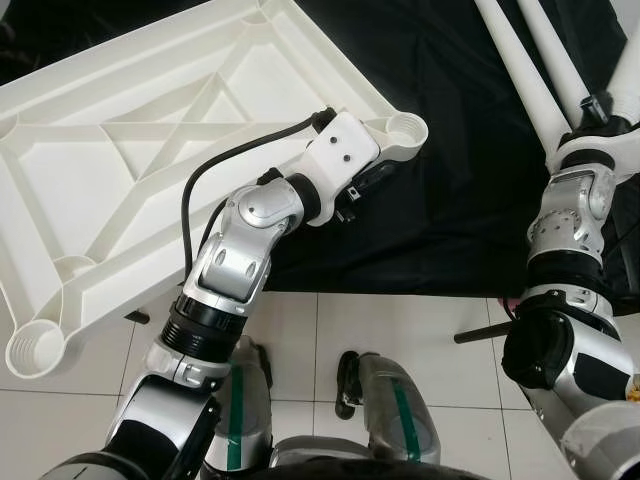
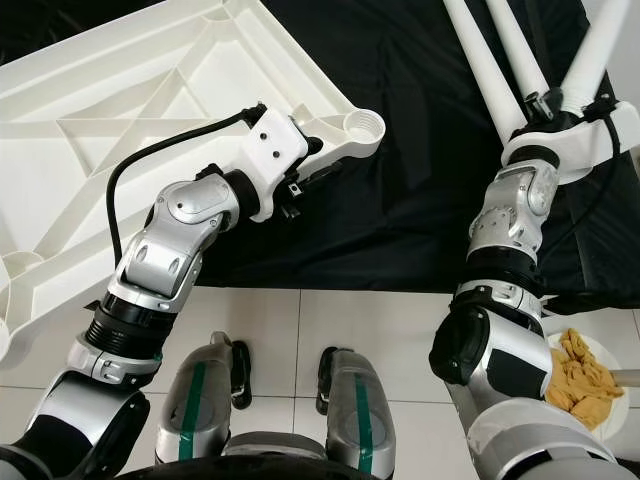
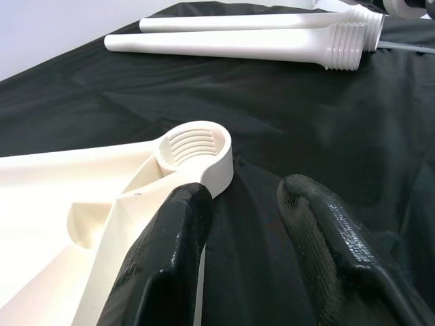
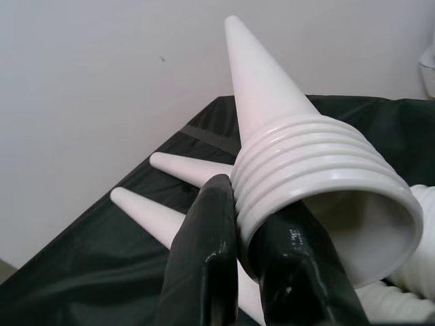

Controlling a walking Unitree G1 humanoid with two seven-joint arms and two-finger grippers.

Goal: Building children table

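Meanwhile the right gripper [image 4: 248,272] pinched a table leg's [image 4: 299,156] threaded rim over two spare legs [image 3: 238,42], the left gripper [image 3: 255,258] gaping beside the tabletop's [image 1: 150,150] corner socket [image 3: 197,153].

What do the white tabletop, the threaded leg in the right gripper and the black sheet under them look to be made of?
Tabletop: likely moulded plastic, matte white, with ribbed underside and threaded corner socket. Leg held in the right gripper: same-looking smooth hollow plastic, moulded thread rings. Black sheet: probably thin fabric or plastic film; it creases with a faint sheen.
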